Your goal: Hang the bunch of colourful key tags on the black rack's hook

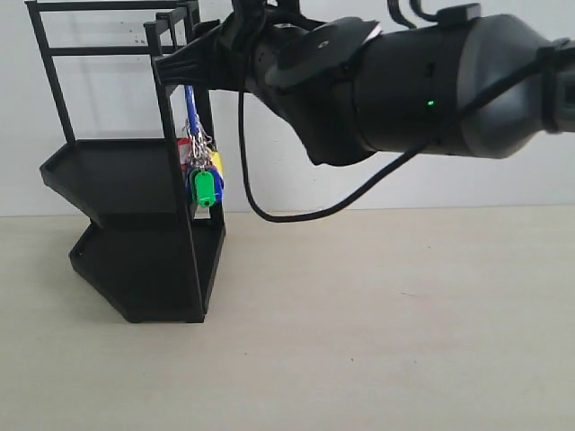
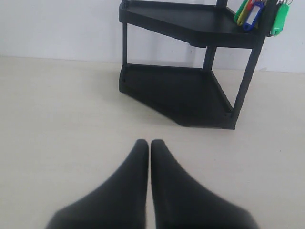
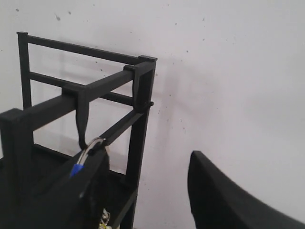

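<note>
The black rack (image 1: 117, 171) stands at the left against the wall. The colourful key tag bunch (image 1: 203, 175) dangles by its blue loop below the rack's top corner bar, beside the upper tray. My right gripper (image 3: 147, 157) is open at that corner. One of its fingers (image 3: 90, 176) sits right under the hook (image 3: 82, 121), and the bunch's metal ring (image 3: 90, 144) lies across that fingertip at the hook's lower curve. I cannot tell whether hook or finger bears the ring. My left gripper (image 2: 150, 143) is shut and empty, low over the table, facing the rack (image 2: 176, 90) and the bunch (image 2: 259, 14).
The right arm's bulky black body (image 1: 422, 85) and its cable (image 1: 296, 214) fill the upper right. A white wall (image 1: 359, 189) stands right behind the rack. The beige table (image 1: 377, 314) stretches in front and to the right.
</note>
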Controlling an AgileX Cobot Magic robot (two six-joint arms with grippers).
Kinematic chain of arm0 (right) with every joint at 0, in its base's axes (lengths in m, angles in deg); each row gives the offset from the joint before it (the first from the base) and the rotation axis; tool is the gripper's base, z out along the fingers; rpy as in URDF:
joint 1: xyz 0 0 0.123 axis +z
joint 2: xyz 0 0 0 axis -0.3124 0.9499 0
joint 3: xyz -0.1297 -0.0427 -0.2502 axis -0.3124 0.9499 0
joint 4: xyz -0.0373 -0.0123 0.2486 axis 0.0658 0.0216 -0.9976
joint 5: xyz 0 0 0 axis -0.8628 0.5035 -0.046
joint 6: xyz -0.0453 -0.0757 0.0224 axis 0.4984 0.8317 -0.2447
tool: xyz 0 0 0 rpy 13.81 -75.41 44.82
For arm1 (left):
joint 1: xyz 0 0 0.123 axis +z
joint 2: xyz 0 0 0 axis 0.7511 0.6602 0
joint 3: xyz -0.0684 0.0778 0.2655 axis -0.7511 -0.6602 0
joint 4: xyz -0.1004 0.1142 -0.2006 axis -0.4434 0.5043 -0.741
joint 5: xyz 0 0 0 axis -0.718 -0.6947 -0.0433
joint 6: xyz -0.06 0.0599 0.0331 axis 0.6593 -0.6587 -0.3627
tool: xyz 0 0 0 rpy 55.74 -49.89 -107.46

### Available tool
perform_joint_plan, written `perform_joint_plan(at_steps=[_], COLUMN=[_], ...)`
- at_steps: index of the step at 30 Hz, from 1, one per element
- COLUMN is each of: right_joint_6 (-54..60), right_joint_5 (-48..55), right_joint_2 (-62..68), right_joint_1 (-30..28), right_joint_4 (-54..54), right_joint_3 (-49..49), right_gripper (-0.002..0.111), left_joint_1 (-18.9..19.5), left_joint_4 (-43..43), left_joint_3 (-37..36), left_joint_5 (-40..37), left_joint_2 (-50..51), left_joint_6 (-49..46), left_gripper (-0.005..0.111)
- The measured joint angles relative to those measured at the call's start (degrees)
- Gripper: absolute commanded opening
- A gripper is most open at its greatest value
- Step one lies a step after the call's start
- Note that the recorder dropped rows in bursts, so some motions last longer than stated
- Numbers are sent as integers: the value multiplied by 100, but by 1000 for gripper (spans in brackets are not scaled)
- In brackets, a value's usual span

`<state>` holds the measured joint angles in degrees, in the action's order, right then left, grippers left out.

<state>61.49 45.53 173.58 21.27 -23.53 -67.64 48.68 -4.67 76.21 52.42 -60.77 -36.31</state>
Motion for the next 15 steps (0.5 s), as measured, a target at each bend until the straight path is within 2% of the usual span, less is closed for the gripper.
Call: perform_joint_plan(at_steps=[7, 15], right_joint_6=[79, -240], right_joint_5=[-130, -129], right_joint_2=[-622, -1594], right_joint_1=[0, 0], right_joint_4=[-12, -55], right_joint_3=[928, 2420], right_gripper=[49, 49], left_joint_1=[0, 0], left_joint_4=[0, 0], left_joint_3=[0, 0], left_joint_5=[0, 0], left_joint_2=[0, 0], left_joint_6=[0, 0], left_gripper=[4, 4])
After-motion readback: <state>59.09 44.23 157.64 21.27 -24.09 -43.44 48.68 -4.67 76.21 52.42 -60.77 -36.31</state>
